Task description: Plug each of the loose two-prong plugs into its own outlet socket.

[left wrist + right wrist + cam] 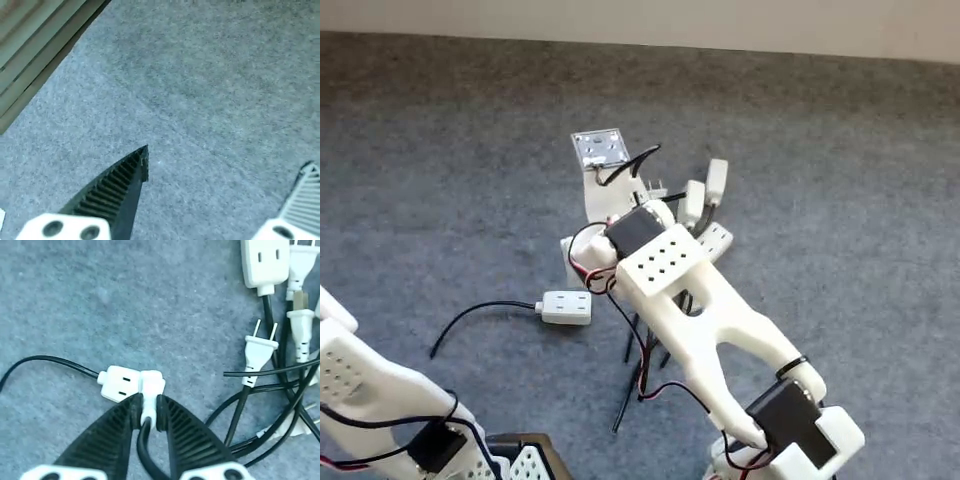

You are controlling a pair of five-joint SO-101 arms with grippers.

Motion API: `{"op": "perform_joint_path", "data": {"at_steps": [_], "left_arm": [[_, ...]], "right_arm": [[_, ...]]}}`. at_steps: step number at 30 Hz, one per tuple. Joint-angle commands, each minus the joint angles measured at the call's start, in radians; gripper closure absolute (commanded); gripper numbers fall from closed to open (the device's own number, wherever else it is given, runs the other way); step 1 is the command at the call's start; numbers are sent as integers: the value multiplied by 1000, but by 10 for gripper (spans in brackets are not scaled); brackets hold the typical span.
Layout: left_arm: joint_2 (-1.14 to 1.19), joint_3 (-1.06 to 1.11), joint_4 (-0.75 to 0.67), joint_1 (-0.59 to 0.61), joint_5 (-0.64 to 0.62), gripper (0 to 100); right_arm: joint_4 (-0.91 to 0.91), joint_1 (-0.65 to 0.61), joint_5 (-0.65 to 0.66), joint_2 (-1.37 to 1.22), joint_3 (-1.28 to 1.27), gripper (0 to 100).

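My right gripper (pixel 148 405) is shut on a white two-prong plug (pixel 151 382). The plug's body is held in the air, clear of a white outlet socket (pixel 117 383) whose black cord runs off across the carpet; the prongs are hidden. In the high view that socket (pixel 565 307) lies just beside the right arm's wrist (pixel 640 232). A loose plug (pixel 260 347) lies with bare prongs, a second plug (pixel 300 322) sits beside it, and another socket (pixel 264 262) lies farther off. My left gripper (pixel 225 170) is open over bare carpet, holding nothing.
Several white sockets and plugs (pixel 705 200) cluster beyond the right arm, with tangled black cords (pixel 640 350) under it. The left arm (pixel 380 400) sits at the near left corner. A wooden strip (pixel 30 50) borders the grey carpet there.
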State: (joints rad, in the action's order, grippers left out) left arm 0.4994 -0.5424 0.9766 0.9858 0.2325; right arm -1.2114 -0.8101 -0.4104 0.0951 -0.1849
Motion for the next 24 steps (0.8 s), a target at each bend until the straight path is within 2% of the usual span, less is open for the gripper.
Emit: {"op": "perform_joint_path", "data": {"at_steps": [1,7,16,24], "left_arm": [[-8,-41,-28,1,8,572],[-8,-42,-28,13,9,572],[-7,-39,-54,18,9,572],[-7,-39,-52,16,9,572]], "right_arm": [[18,-45,-11,-25,53,993],[10,-41,-14,-139,56,993],[-70,-35,-12,-53,54,993],[-47,-19,-14,-54,48,993]]}}
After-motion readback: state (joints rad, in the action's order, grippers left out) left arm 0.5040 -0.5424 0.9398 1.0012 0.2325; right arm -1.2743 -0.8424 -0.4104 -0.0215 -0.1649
